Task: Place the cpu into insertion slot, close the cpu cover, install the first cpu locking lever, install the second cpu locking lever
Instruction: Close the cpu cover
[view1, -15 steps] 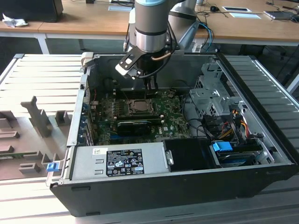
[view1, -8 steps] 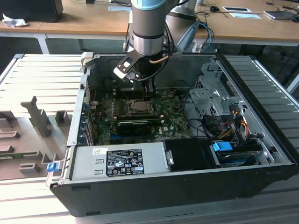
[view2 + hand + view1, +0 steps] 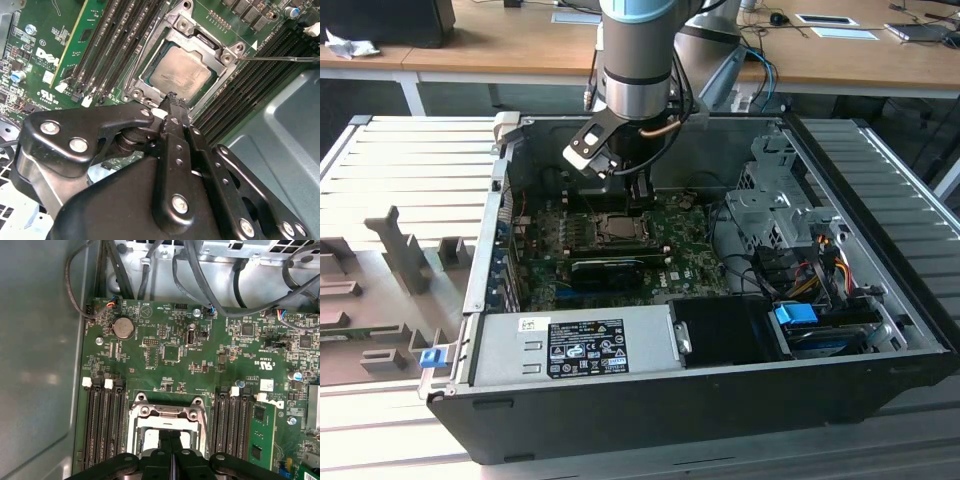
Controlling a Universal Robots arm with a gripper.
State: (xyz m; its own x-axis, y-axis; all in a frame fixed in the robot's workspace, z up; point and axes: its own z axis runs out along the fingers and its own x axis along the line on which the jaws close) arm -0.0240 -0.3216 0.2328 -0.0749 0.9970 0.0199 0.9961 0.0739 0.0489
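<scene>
Fingers (image 3: 176, 131) closed together, tips at the cpu cover (image 3: 145, 65), masking its near rim; dull silvery cpu (image 3: 180, 72) lies inside its window.

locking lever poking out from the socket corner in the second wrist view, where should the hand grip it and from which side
Probably the free straight stretch of the locking lever, away from the socket corner. It is a thin bare rod crossing over the memory slots, so pinch across its width from above; the cpu cover crowds its pivot end.
</scene>
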